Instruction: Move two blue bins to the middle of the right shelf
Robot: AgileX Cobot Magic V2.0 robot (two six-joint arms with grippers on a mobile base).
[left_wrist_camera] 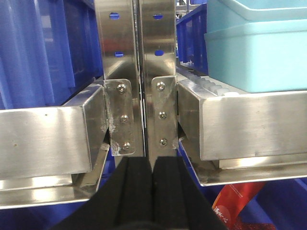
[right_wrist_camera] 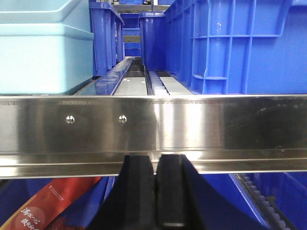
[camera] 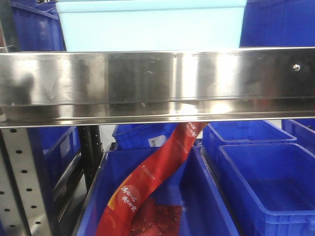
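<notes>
Front view: no pincer shows here. A pale blue bin (camera: 150,24) stands on the steel shelf level (camera: 147,81), just behind its broad brushed front rail, with a second rim line near its top edge suggesting another bin nested in it. One small screw (camera: 296,67) sits near the rail's right end. Dark blue bins (camera: 280,22) flank the pale one. Below the rail, a red printed bag (camera: 147,182) hangs down into a dark blue crate (camera: 206,206), and a perforated upright (camera: 22,182) rises at lower left.

Left wrist view: the left pincer (left_wrist_camera: 152,191) is closed, its two black fingers (left_wrist_camera: 134,191) pressed together with nothing between them, held just in front of the paired steel uprights (left_wrist_camera: 139,48) where two shelf units meet. Here it is plain that there are two pale bins stacked: the upper one (left_wrist_camera: 259,9) sits inside the lower one (left_wrist_camera: 259,57), both on the right-hand shelf, near its left end.

Right wrist view: the right pincer (right_wrist_camera: 156,191) is likewise closed and empty, sitting just below the front rail (right_wrist_camera: 192,124), which carries two small screws (right_wrist_camera: 96,119). The pale bins (right_wrist_camera: 43,52) stand at left, apart from a tall dark blue crate (right_wrist_camera: 240,48) at right; between them this view shows the roller tracks (right_wrist_camera: 139,84) running back along the shelf.
</notes>
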